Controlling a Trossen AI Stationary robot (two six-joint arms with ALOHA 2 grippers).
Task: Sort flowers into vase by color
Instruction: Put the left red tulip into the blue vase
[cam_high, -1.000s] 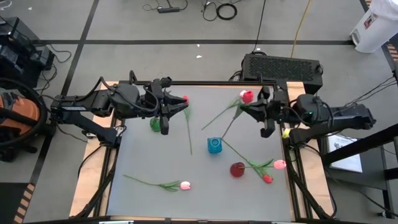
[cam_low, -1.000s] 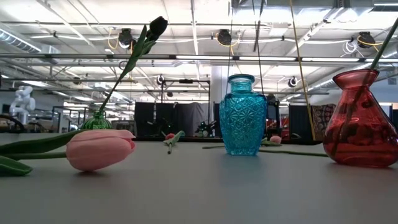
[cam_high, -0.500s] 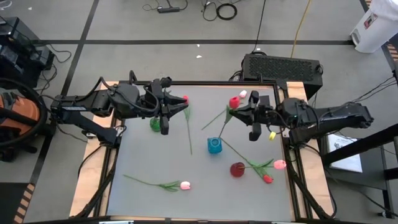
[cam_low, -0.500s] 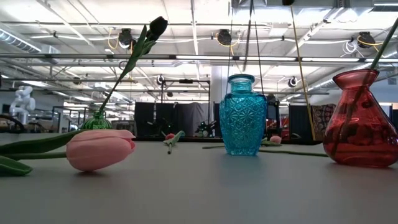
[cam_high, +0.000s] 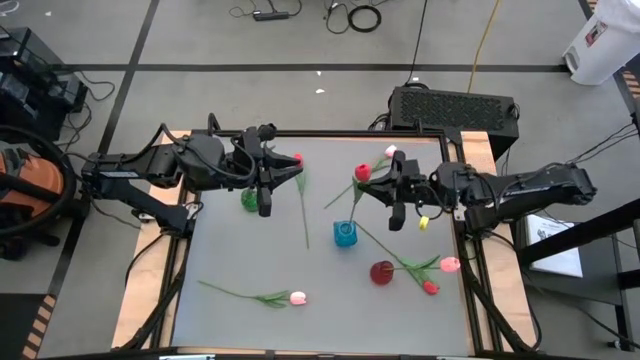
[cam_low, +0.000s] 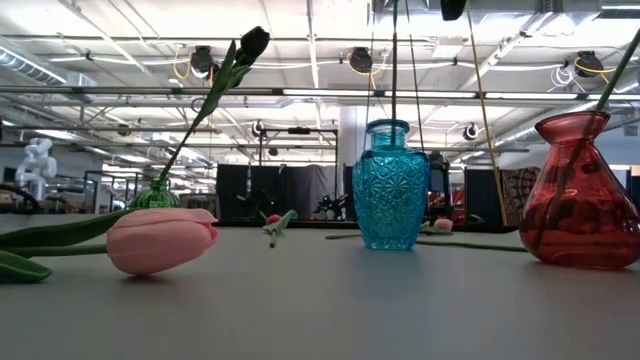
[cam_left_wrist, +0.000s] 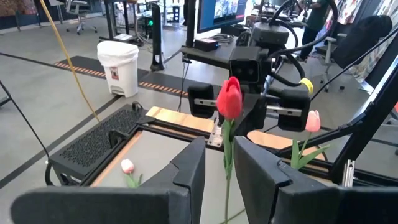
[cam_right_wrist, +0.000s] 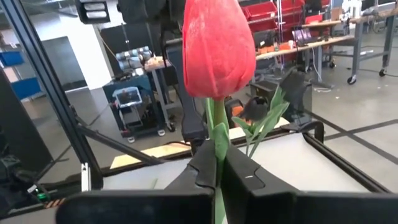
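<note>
My right gripper is shut on a red tulip and holds it above the blue vase. The tulip's thin stem hangs down to the vase's mouth; whether its end is inside, I cannot tell. My left gripper stands open and high over the green vase, with nothing between its fingers. That vase holds a near-black tulip, which leans out of it. Another red tulip lies on the table beside the left gripper. My right gripper pinches the red tulip's stem just under the head, between its two shut fingers. The fingers lie level and point toward the table's left, across the stem. The tulip stands upright with its head above the fingers, and the rest of the stem hangs below, clear of the table.
The red vase stands near the right front, with a pink head on a stem running out of it. One pink tulip lies at the near left, another at the far edge.
My right gripper has gone toward the table's left and down, carrying the red tulip over to the blue vase. The head has come in from the far right. The stem now hangs straight over the vase's mouth.
</note>
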